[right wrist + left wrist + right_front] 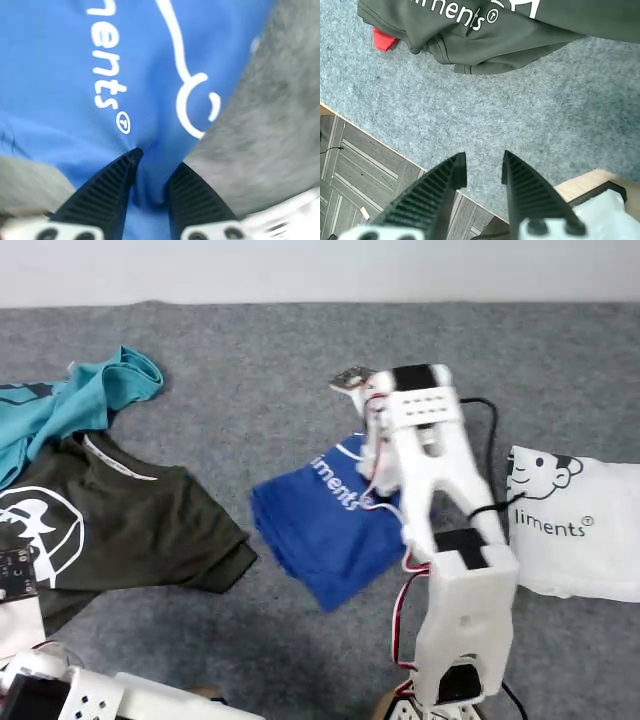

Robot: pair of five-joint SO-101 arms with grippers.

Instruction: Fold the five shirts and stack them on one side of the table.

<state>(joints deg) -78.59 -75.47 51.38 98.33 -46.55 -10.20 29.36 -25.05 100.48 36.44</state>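
Grey felt is spread over the counter (300, 360), with a pale wall behind it; the blue shirt (320, 535) lies near the middle, folded into a thick packet with white print uppermost and its layers showing along the near edge; it is set askew, which suggests that a move toward the stack is in hand rather than more folding. The right end effector (156, 161) is nearly closed, with a pinch of blue cloth caught between its jaws; the grip is presumably taken at the shirt's edge so that the layers are carried together. A folded white shirt (575, 530) is seen near it on the right arm's side, probably the stack's base; the dark shirt (130, 510) and the teal shirt (80, 395) lie unfolded at the left. The left end effector (483, 159) is held a little open and empty above bare felt near the counter's edge, apparently parked out of the way.
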